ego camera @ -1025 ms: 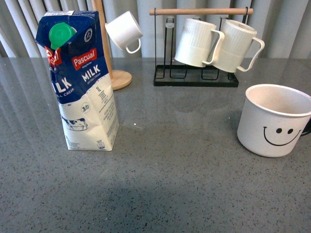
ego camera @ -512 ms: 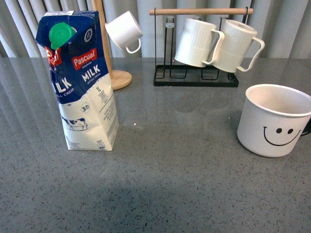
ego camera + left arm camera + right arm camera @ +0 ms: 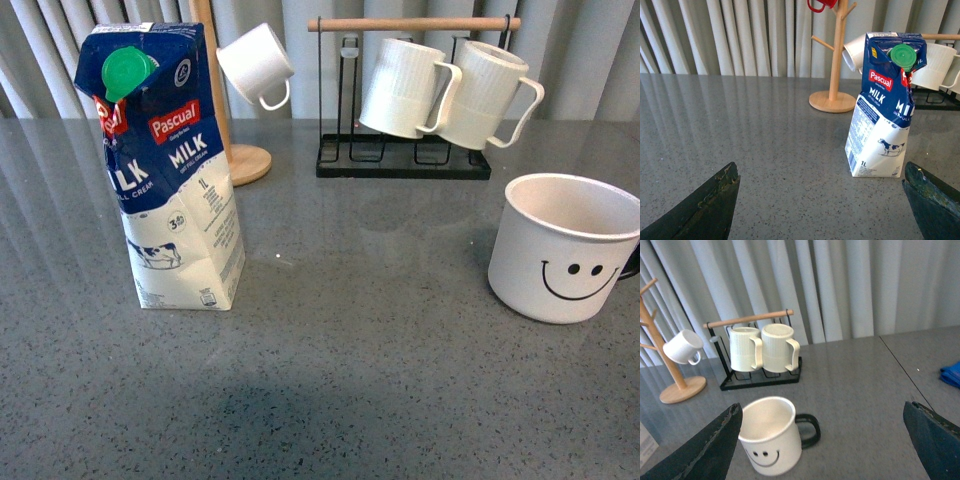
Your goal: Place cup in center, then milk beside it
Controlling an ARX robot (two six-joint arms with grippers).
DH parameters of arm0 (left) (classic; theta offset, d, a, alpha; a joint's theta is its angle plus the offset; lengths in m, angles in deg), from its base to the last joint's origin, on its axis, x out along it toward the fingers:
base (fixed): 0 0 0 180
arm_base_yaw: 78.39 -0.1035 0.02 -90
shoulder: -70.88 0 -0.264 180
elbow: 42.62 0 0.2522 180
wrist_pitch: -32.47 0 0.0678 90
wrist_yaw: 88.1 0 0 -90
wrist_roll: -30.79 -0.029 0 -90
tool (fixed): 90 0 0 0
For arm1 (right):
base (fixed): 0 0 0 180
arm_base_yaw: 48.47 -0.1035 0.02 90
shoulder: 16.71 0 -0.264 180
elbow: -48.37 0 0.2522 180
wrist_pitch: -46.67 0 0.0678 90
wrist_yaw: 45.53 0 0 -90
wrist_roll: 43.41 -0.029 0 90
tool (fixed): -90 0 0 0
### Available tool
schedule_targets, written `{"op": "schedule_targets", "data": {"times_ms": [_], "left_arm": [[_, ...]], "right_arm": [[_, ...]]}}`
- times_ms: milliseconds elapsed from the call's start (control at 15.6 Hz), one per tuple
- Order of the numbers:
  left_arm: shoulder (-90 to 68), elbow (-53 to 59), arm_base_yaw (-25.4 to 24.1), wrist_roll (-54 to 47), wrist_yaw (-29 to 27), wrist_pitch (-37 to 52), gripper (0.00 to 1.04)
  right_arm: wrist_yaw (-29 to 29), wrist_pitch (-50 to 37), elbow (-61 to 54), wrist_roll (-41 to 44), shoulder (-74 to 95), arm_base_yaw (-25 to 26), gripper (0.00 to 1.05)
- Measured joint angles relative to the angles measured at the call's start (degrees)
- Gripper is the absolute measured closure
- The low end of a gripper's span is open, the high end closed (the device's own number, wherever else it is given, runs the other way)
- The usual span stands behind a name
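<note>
While left end effector [image 3: 820, 172] and right end effector [image 3: 822, 412] gape empty, the cup [image 3: 565, 250] (3 o'clock) awaits grasping first; milk [image 3: 170, 170] stands at 9 o'clock.

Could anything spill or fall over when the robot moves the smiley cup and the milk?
Maybe. The milk is tall and narrow, so a push near its top could tip it. The cup is wide and round, with its handle on the side away from the milk, so a gripper might slip on it. The rack of mugs stands just behind the middle of the table, so a move too far back could bump it.
</note>
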Motion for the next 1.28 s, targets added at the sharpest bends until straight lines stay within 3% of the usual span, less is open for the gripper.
{"op": "schedule_targets", "data": {"times_ms": [192,320,512,769,1281], "left_arm": [[0.0,0.0,0.0,0.0,0.0,0.0,0.07],[0.0,0.0,0.0,0.0,0.0,0.0,0.07],[0.0,0.0,0.0,0.0,0.0,0.0,0.07],[0.0,0.0,0.0,0.0,0.0,0.0,0.07],[0.0,0.0,0.0,0.0,0.0,0.0,0.07]], "right_arm": [[4.3,-9.4,13.8,3.6,23.4,0.3,0.07],[6.3,-5.2,25.1,8.0,36.7,-1.9,0.07],[10.1,10.6,41.9,15.4,53.9,-4.3,0.07],[11.0,27.2,53.4,24.5,66.4,-5.9,0.07],[9.8,33.5,59.8,29.3,77.2,-7.7,0.09]]}}
